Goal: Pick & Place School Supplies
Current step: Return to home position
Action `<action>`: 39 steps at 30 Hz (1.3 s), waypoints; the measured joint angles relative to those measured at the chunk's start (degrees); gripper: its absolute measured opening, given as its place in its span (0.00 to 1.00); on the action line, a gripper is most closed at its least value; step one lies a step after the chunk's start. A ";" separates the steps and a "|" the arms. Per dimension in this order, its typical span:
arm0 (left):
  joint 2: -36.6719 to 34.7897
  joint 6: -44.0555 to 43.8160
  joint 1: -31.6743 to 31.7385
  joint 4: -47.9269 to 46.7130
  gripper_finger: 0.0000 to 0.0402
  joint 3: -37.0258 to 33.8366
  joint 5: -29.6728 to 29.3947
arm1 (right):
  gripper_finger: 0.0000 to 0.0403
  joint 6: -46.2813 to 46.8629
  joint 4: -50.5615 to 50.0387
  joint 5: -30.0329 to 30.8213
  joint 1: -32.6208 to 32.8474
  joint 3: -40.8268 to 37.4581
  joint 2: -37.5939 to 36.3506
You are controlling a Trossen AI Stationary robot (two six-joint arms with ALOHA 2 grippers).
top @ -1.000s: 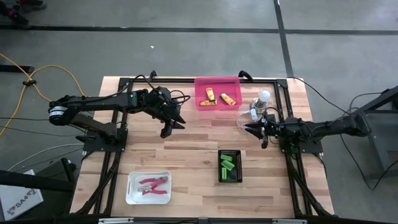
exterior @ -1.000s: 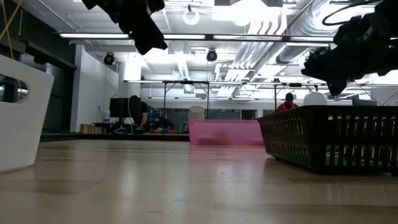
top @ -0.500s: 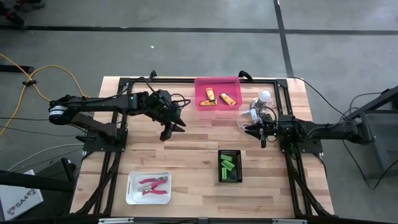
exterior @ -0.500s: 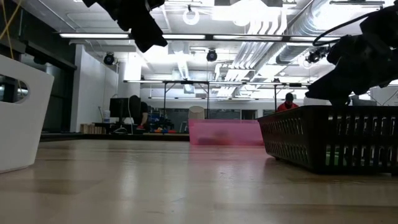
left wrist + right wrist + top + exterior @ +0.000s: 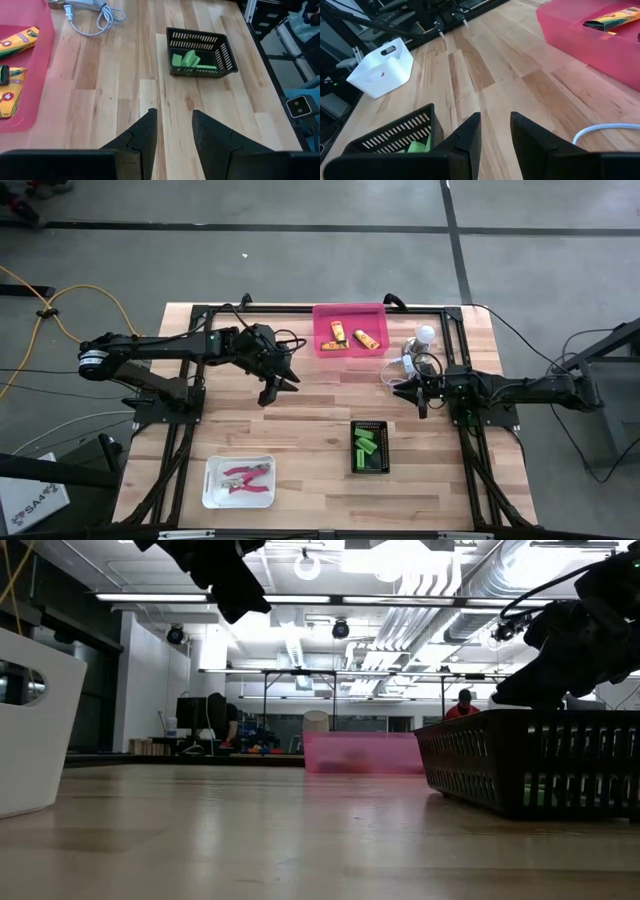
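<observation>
High view: the left hand (image 5: 278, 390) hangs released above the counter (image 5: 320, 405), arm stretched out from its base. The right hand (image 5: 406, 392), also released and empty, has sunk lower since a second ago. The green erasers (image 5: 365, 447) lie in the black bin (image 5: 370, 424).

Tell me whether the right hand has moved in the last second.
Yes. In the low view the right hand has dropped toward the black bin rim.

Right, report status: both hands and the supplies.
Left hand open, empty, over the table. Right hand open, empty, near black bin. Green erasers in the bin. Nothing in the way.
</observation>
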 joint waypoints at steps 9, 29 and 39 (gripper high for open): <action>0.00 1.29 0.03 -0.15 0.30 -0.18 -0.03 | 0.23 0.00 -0.02 -0.04 0.02 -0.02 0.00; -3.67 4.22 3.88 -0.90 0.30 -3.94 -6.50 | 0.23 -0.02 0.83 -0.17 0.02 -0.04 0.00; -25.10 2.87 10.95 10.76 0.30 -22.39 -7.74 | 0.23 -0.03 0.94 -0.13 0.04 -0.09 0.00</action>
